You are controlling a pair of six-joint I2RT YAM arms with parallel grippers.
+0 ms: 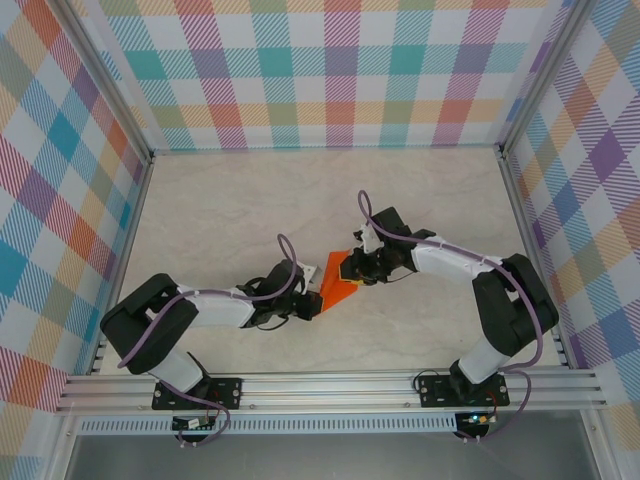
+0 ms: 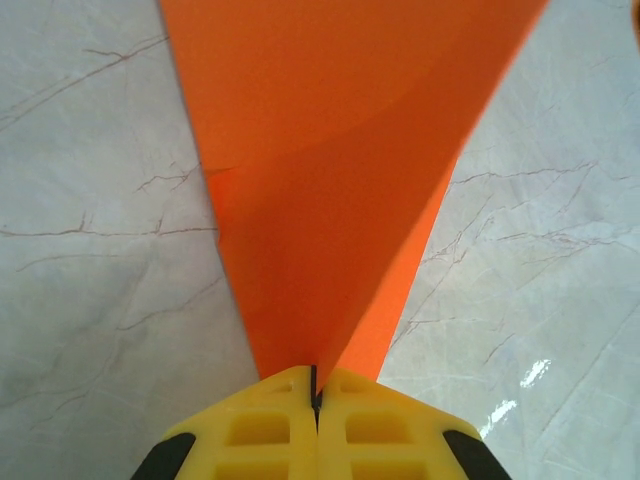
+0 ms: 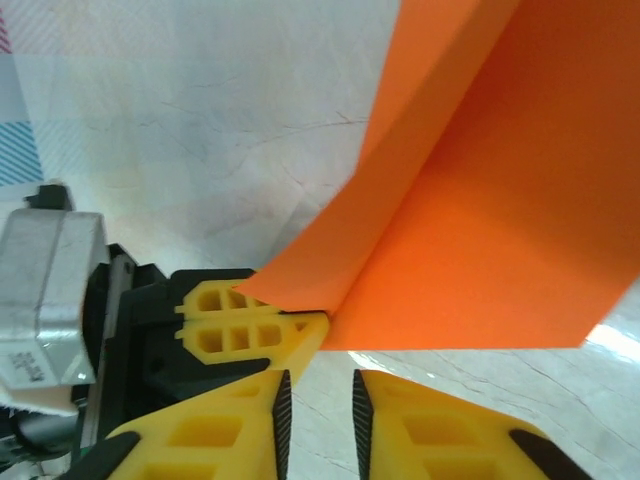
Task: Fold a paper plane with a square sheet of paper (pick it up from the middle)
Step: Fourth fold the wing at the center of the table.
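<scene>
A pale, marble-veined table (image 1: 250,200) sits inside bright plaid walls (image 1: 340,80). Near its middle, the left fingers (image 2: 270,430) pinch the narrow tip of the folded orange paper (image 2: 330,180). The right fingers (image 3: 430,430) stand narrowly apart just beside it, holding nothing.
</scene>
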